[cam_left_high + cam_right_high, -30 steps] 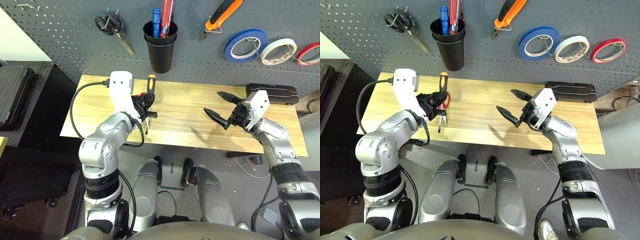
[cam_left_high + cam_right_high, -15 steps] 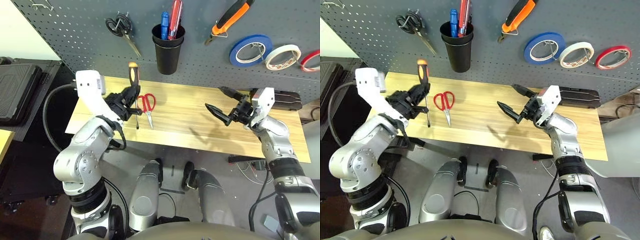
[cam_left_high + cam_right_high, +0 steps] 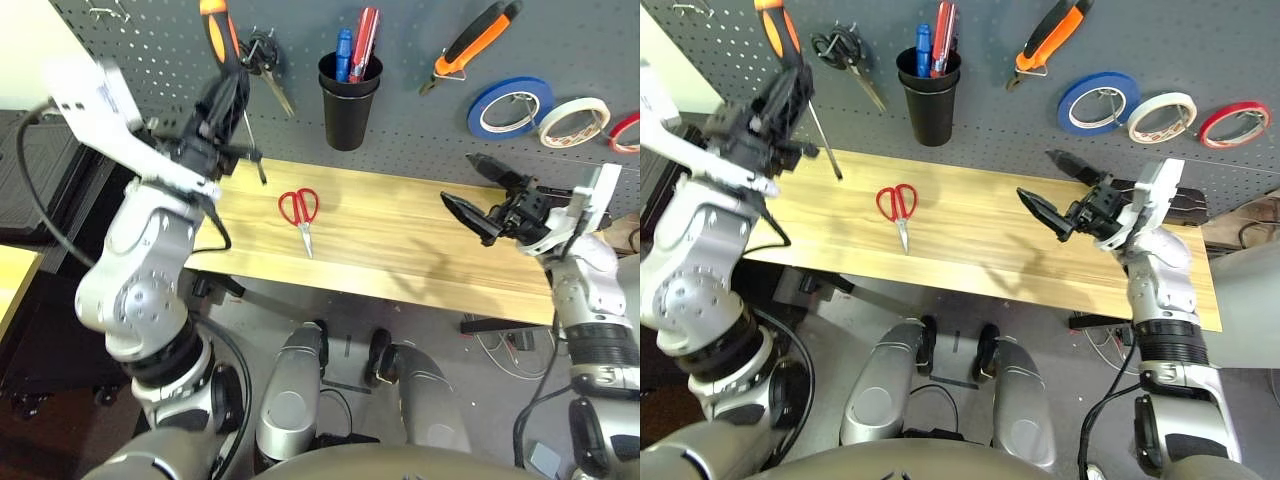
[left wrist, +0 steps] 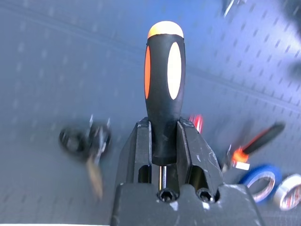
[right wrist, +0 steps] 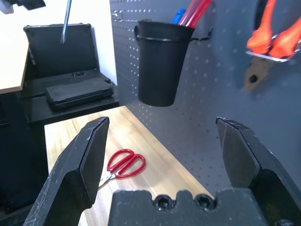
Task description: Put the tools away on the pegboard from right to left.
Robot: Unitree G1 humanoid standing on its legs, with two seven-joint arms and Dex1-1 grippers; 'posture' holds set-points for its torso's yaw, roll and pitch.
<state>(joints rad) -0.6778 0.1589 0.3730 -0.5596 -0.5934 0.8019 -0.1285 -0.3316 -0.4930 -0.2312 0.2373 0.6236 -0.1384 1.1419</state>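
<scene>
We see a humanoid robot with rounded silver forearms and ribbed black bands at the joints. A white camera block (image 3: 88, 95) sits on each wrist, and a black cable (image 3: 30, 200) loops from the left one. Each gripper, left (image 4: 163, 141) and right (image 5: 162, 155), has two black tapered fingers on a black base with hex screws.

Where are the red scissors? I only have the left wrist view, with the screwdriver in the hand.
Observer: The red-handled scissors lie flat on the wooden table, with nothing touching them.
Operator: And the right hand?
Observer: The right hand hovers open and empty above the table's right end.
Operator: Is the screwdriver tip off the table?
Observer: Yes. The screwdriver is lifted against the pegboard, left of the black cup, with its tip above the table's far edge.
</scene>
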